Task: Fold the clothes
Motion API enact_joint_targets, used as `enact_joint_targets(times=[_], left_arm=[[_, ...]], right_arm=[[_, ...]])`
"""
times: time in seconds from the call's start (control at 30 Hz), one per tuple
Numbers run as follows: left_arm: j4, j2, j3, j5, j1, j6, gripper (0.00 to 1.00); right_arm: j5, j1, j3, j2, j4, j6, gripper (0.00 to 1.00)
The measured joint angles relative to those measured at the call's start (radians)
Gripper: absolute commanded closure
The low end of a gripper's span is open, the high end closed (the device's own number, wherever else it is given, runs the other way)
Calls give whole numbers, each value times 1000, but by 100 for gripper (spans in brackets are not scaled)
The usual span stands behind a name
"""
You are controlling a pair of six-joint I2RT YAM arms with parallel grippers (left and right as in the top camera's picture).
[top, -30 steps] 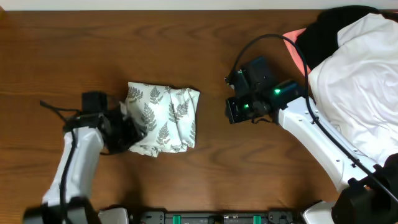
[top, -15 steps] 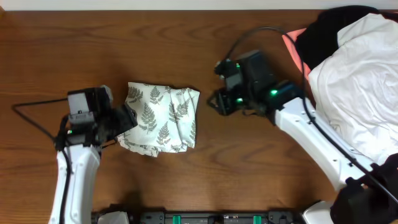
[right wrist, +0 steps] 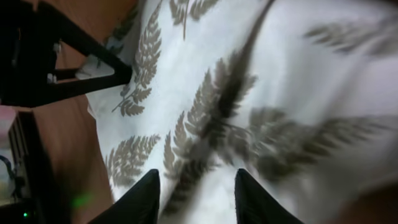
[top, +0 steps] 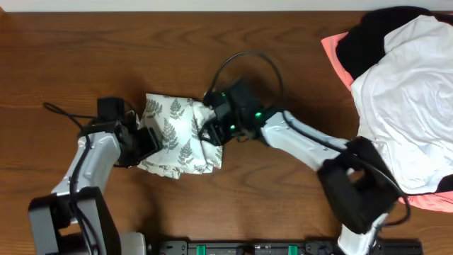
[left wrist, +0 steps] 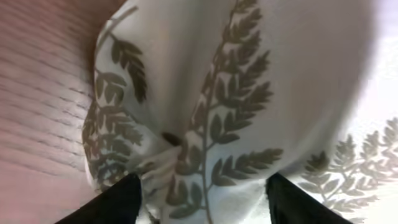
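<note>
Fern-print clothes [top: 185, 134] bunched nearer the table's [top: 283, 57] left edge.
At opposite sides, left pincer [top: 145, 142] and right pincer [top: 211, 127], fingers apart.

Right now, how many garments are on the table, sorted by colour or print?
Fern-print white garment: 1
Plain white garment: 1
Black garment: 1
Coral-pink garment: 1
Total: 4

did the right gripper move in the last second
Yes. The right gripper has travelled left in the overhead view, away from the plain white garment and up to the right edge of the fern-print garment, which has stayed put.
</note>
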Motion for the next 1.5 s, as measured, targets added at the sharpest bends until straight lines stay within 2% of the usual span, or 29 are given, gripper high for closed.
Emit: enact_joint_targets(times=[0.13,0.2,0.23,0.3,0.5,0.73,0.93,1.13,1.33,1.37,1.5], left_arm=[[1,3,0,0,0,0,34],[0,3,0,0,0,0,34],[0,3,0,0,0,0,34],[0,4,0,0,0,0,34],[0,4,0,0,0,0,34],[-3,4,0,8,0,0,34],[-5,5,0,2,0,0,34],[-5,5,0,-1,0,0,34],[-5,5,0,-1,0,0,33],[-5,5,0,-1,0,0,29],[-2,5,0,-1,0,1,21]], right_arm=[[-5,14,0,37,31,6,59],[-6,14,0,47,36,9,62],[-6,14,0,49,42,11,68],[-8,14,0,49,56,10,99],[-39,13,0,49,64,21,99],[9,-36,0,49,-41,132,99],[40,-107,0,49,-102,167,99],[25,-135,0,49,-106,174,86],[-5,-135,0,49,-106,161,83],[-13,-135,0,48,-106,151,81],[-22,-135,0,19,-113,119,77]])
